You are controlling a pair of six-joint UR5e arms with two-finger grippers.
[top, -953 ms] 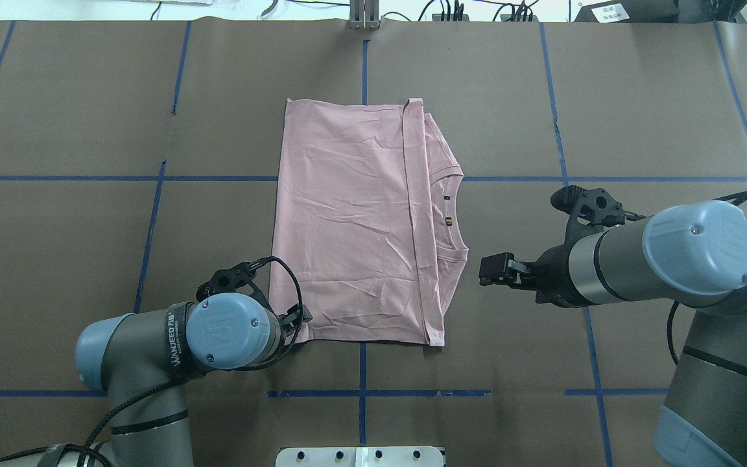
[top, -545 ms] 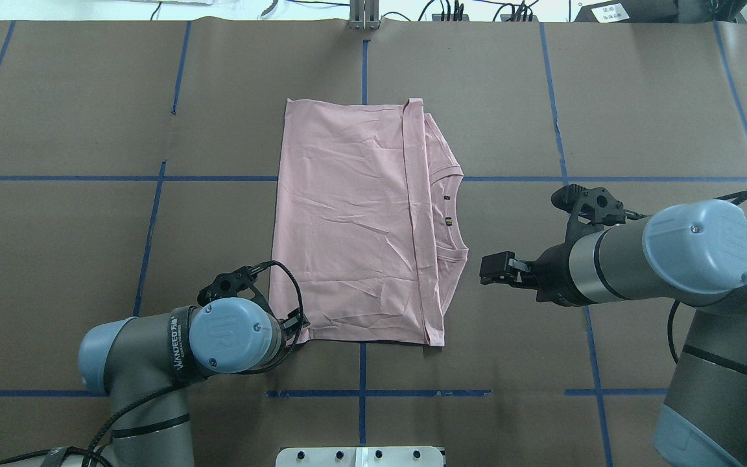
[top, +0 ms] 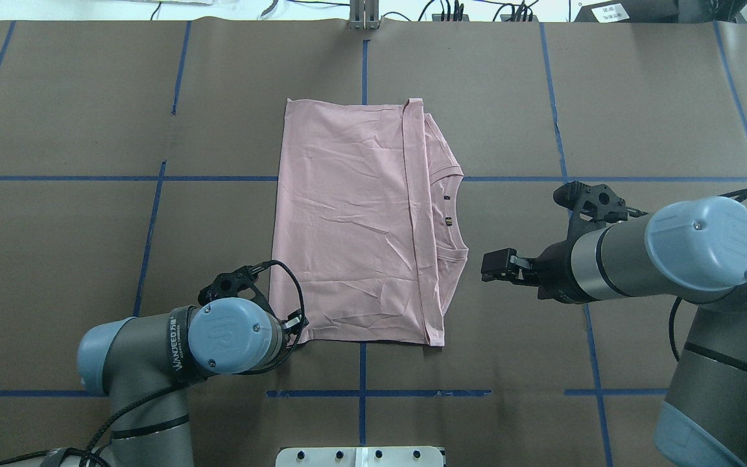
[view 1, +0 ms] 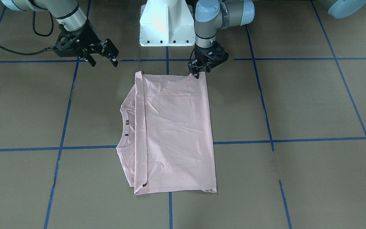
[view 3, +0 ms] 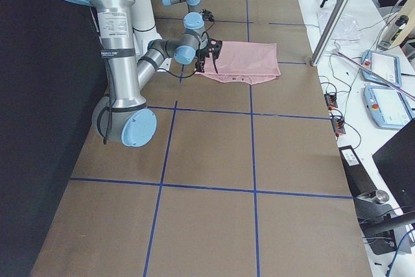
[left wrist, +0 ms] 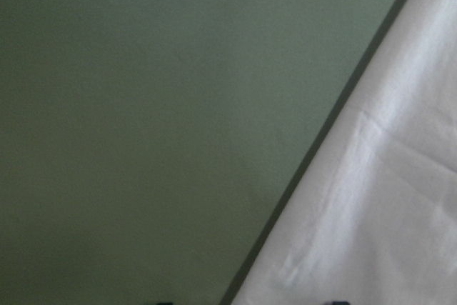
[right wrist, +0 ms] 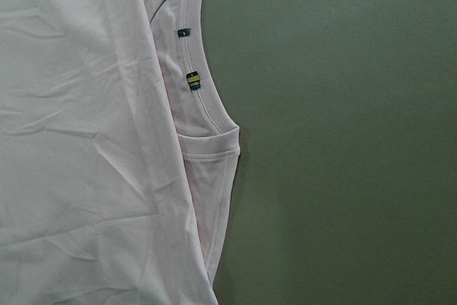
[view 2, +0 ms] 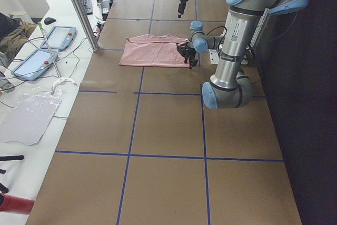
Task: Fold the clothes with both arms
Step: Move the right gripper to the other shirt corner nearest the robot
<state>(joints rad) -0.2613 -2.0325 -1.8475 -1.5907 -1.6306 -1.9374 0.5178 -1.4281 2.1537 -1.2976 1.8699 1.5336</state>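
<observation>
The pale pink T-shirt (top: 347,220) lies flat on the brown table, folded into a rectangle. Its ribbed collar (top: 452,214) and a hemmed edge point toward my right arm. My left gripper (top: 298,322) points down at the shirt's near left corner (view 1: 202,75). In the left wrist view the cloth edge (left wrist: 385,198) runs between two fingertips that stand apart, so it is open. My right gripper (view 1: 103,61) hovers open just beyond the collar side and touches nothing. The right wrist view shows the collar (right wrist: 207,116) and bare table.
Blue tape lines (top: 362,370) grid the brown table cover. The white pedestal base (view 1: 166,22) stands at the robot's edge. Beyond the far edge, tablets (view 2: 58,38), cables and an aluminium post (view 2: 79,9) line a white bench.
My left wrist has stayed at the shirt's corner. The right arm has shifted a touch. The shirt has not moved.
</observation>
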